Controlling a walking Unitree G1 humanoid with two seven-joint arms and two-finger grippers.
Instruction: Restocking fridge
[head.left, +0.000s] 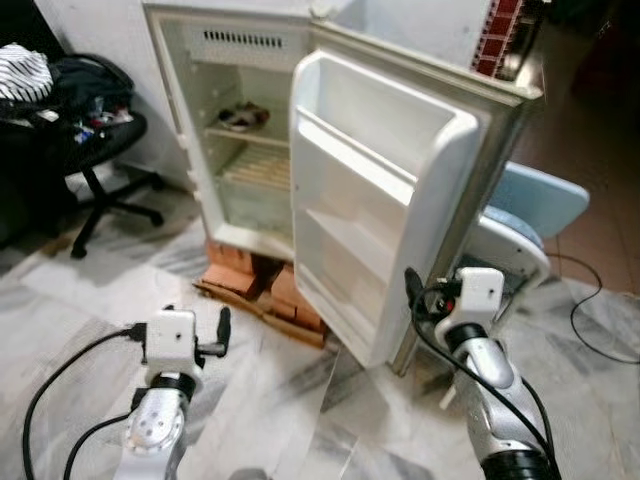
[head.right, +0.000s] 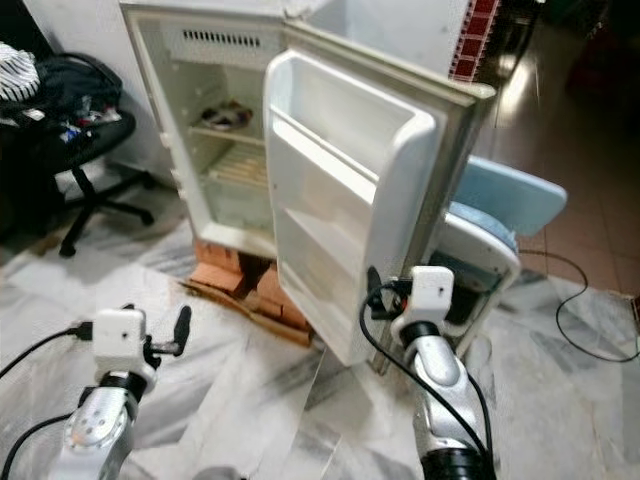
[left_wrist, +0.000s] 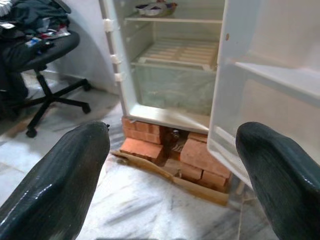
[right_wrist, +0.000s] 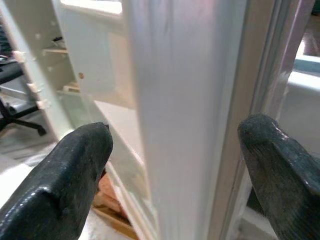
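A white fridge (head.left: 200, 110) stands open on the floor, its door (head.left: 370, 200) swung out toward me with bare door shelves. On an upper shelf inside lies a small dish (head.left: 243, 117) with something dark in it; below is a slatted shelf (left_wrist: 175, 52). My right gripper (head.left: 412, 285) is open at the door's free edge, and in the right wrist view its fingers (right_wrist: 75, 165) stand on either side of that edge (right_wrist: 185, 100). My left gripper (head.left: 222, 328) is open and holds nothing, well above the floor, pointing at the fridge's foot.
Red bricks (head.left: 250, 285) and a board prop up the fridge. A black office chair (head.left: 95, 140) piled with clothes stands at the left. A pale blue seat (head.left: 535, 200) sits behind the door at the right. A black cable (head.left: 600, 320) lies on the marble floor.
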